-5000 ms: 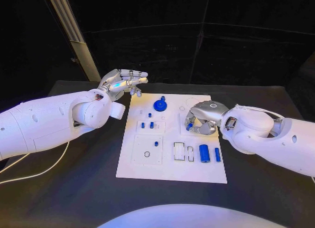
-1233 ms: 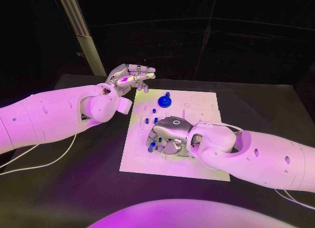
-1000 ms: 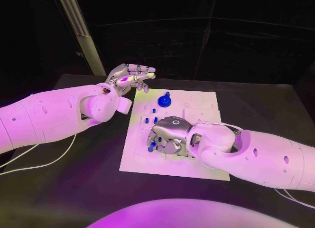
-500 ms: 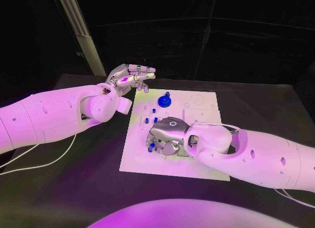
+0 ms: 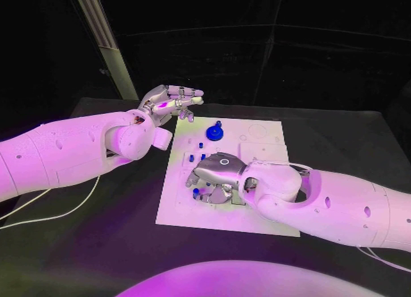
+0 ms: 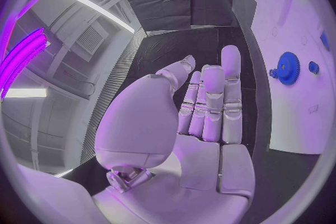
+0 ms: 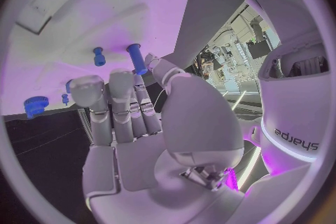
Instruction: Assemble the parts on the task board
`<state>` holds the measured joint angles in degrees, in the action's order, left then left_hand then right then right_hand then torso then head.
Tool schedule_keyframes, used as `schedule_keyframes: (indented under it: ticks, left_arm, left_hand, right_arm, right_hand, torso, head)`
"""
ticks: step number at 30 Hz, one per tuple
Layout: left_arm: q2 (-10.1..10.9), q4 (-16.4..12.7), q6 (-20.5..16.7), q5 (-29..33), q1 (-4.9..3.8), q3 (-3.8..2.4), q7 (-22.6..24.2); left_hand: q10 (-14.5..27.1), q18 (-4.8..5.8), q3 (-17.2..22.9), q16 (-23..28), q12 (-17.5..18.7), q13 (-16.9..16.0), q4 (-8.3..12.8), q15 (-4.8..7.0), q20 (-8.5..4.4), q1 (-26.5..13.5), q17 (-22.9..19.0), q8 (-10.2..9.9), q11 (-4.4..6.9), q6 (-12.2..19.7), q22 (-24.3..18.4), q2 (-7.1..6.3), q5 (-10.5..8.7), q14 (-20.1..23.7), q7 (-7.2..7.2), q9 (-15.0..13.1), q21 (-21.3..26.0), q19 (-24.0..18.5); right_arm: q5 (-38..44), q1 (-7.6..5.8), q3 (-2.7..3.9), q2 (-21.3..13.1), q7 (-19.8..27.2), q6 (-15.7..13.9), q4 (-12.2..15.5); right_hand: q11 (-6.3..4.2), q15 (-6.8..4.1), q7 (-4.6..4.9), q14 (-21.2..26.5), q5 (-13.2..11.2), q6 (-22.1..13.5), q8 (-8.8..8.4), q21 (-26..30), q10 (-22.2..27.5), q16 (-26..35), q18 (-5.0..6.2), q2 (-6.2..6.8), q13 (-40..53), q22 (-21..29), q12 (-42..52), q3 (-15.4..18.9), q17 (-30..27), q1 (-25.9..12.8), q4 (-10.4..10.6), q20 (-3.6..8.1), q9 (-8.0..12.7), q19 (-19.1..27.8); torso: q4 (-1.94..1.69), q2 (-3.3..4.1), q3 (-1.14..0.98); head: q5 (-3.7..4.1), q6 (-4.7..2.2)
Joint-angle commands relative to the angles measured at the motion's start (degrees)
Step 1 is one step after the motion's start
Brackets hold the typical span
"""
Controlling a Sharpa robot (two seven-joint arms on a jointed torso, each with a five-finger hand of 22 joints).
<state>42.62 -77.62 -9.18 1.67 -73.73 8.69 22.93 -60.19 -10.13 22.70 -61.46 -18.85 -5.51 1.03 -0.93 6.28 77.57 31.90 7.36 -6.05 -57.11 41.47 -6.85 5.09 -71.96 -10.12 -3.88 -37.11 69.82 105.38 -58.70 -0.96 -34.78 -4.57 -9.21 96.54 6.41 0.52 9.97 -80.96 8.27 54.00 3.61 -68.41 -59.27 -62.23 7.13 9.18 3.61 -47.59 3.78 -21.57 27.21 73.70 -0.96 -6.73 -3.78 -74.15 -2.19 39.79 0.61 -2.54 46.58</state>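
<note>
The white task board (image 5: 183, 210) lies in the middle of the black table. My right hand (image 5: 216, 176) hovers low over its left-middle part, and it is letting go of a small blue peg (image 7: 136, 59) between thumb and a finger. That peg (image 5: 197, 192) shows just below the fingers in the head view. Another short peg (image 7: 98, 56) stands in the board close by. A blue gear (image 5: 213, 131) sits at the board's far end, with two small pegs (image 5: 197, 157) nearer. My left hand (image 5: 170, 102) is raised beyond the board's far left corner, its fingers straight and holding nothing (image 6: 203, 117).
My right forearm (image 5: 330, 204) lies across the board's near right part. A pale post (image 5: 108, 49) rises behind the table's far left. Black table (image 5: 98, 235) surrounds the board on all sides.
Over five seconds my right hand crossed from the board's right side to its left-middle with the peg; in the last second it crept a little lower and left. The left hand has held still.
</note>
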Motion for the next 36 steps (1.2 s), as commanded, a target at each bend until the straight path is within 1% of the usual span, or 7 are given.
schedule_keyframes:
  ticks: [1,12,17,21,24,29,36]
  left_arm:
    - [0.00,-0.01,0.95,0.16,-0.08,-0.03,-0.09]
    - [0.41,-0.17,0.97,0.16,-0.08,-0.03,-0.13]
    - [0.73,-0.32,0.95,0.16,-0.08,-0.01,-0.11]
    - [1.00,-0.52,0.87,0.16,-0.08,0.01,-0.07]
    - [1.16,-0.67,0.91,0.16,-0.08,0.03,-0.05]
    - [1.26,-0.85,1.13,0.16,-0.08,0.09,0.04]
    - [1.40,-0.90,1.19,0.16,-0.08,0.16,0.01]
  left_hand:
    - [0.49,-0.33,0.00,0.15,-0.21,0.00,0.28,0.04,0.24,0.18,-0.15,0.14,0.11,0.40,-0.11,0.22,0.37,0.32,-0.03,0.03,0.24,-0.13]
    - [0.50,-0.33,-0.01,0.16,-0.21,0.00,0.28,0.03,0.24,0.18,-0.15,0.14,0.11,0.40,-0.11,0.22,0.37,0.33,-0.03,0.03,0.25,-0.13]
    - [0.50,-0.33,-0.01,0.16,-0.21,0.00,0.28,0.03,0.24,0.18,-0.15,0.14,0.11,0.40,-0.11,0.22,0.37,0.33,-0.03,0.03,0.25,-0.13]
    - [0.50,-0.33,-0.01,0.16,-0.21,0.00,0.28,0.03,0.24,0.18,-0.15,0.14,0.11,0.40,-0.11,0.22,0.37,0.33,-0.03,0.03,0.25,-0.13]
    - [0.60,-0.32,-0.02,0.13,-0.24,0.01,0.29,0.02,0.25,0.18,-0.13,0.16,0.10,0.41,-0.12,0.22,0.37,0.33,-0.03,0.03,0.27,-0.14]
    - [0.62,-0.32,-0.02,0.14,-0.25,0.01,0.29,0.02,0.25,0.18,-0.16,0.17,0.10,0.40,-0.13,0.21,0.37,0.34,-0.03,0.02,0.27,-0.14]
    - [0.63,-0.32,-0.02,0.12,-0.27,0.01,0.29,0.02,0.26,0.18,-0.14,0.18,0.10,0.40,-0.13,0.22,0.37,0.33,-0.02,0.02,0.28,-0.14]
  right_arm:
    - [-1.08,-0.06,-0.01,-0.33,1.24,-2.66,0.13]
    - [-7.70,-0.01,-0.02,-6.54,3.38,-12.16,3.58]
    - [-21.37,-0.22,0.04,-14.27,0.97,-15.59,7.14]
    - [-29.64,-0.97,0.06,-20.05,-3.56,-14.05,8.92]
    - [-31.83,-1.20,0.06,-23.30,-6.14,-12.38,9.82]
    - [-30.98,-1.36,0.03,-27.82,-9.75,-10.51,10.96]
    - [-27.83,-1.31,-0.01,-29.35,-15.48,-6.63,11.47]
  right_hand:
    - [-0.08,0.34,0.03,0.10,1.43,-1.52,0.10,0.92,1.79,0.49,0.61,-0.03,0.26,1.23,1.02,3.99,-0.32,-0.98,0.81,0.03,-0.12,0.43]
    - [-0.14,0.23,0.14,0.32,3.20,-0.94,0.94,1.93,1.37,2.06,0.70,-2.59,0.63,2.57,5.35,11.82,-2.37,0.99,2.20,0.08,-0.58,0.10]
    - [-2.41,-1.15,-1.06,-1.57,6.16,2.30,2.31,-1.61,-12.10,-1.59,-0.18,-4.01,4.01,-3.37,13.87,13.22,4.28,-0.43,4.21,0.92,-1.07,-2.63]
    - [-4.59,-3.13,-2.89,-2.22,12.09,2.94,4.64,-3.00,-16.77,-3.55,-0.65,-2.81,11.99,-5.37,24.60,17.88,7.35,-5.32,8.54,2.92,-1.76,-3.65]
    - [-5.21,-3.46,-3.79,-2.71,11.72,2.34,9.22,-5.33,-13.62,-6.09,-1.09,-3.92,33.45,-9.02,44.85,21.85,11.08,-5.00,12.65,4.16,-3.17,-5.08]
    - [-5.52,-4.09,-4.14,-2.75,11.15,1.24,14.34,-6.45,-21.66,-7.38,-1.42,-4.86,64.46,-10.90,70.21,25.68,13.18,-3.10,15.89,4.04,-4.69,-5.30]
    - [-5.70,-4.14,-4.55,-2.92,11.48,0.58,17.27,-7.82,-23.73,-8.18,-1.84,-5.33,71.80,-13.36,75.73,28.33,14.42,-3.30,17.53,4.19,-5.66,-6.06]
  torso:
    - [0.08,0.02,0.01]
    - [0.16,-0.09,-0.01]
    - [0.35,-0.33,0.13]
    - [0.78,-0.63,0.26]
    - [1.16,-0.76,0.33]
    - [1.77,-1.21,0.52]
    - [2.17,-1.53,0.62]
  head:
    - [-0.01,-0.05]
    - [0.73,-0.34]
    - [2.49,-0.93]
    - [3.85,-1.44]
    - [4.08,-1.72]
    - [4.98,-0.87]
    - [4.85,-0.52]
